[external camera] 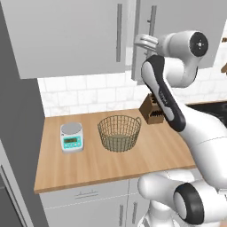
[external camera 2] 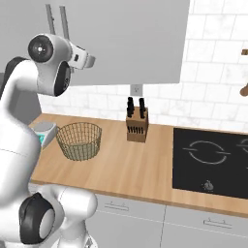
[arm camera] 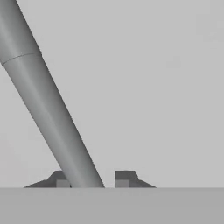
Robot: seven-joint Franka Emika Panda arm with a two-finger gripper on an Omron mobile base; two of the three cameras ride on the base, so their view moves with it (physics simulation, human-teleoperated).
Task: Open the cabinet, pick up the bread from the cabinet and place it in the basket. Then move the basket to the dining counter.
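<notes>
The white arm's dark two-finger gripper is closed around the long grey metal bar handle of the light grey flat-door wall cabinet, the bar running lengthwise between its fingertips, the door face straight ahead.
</notes>
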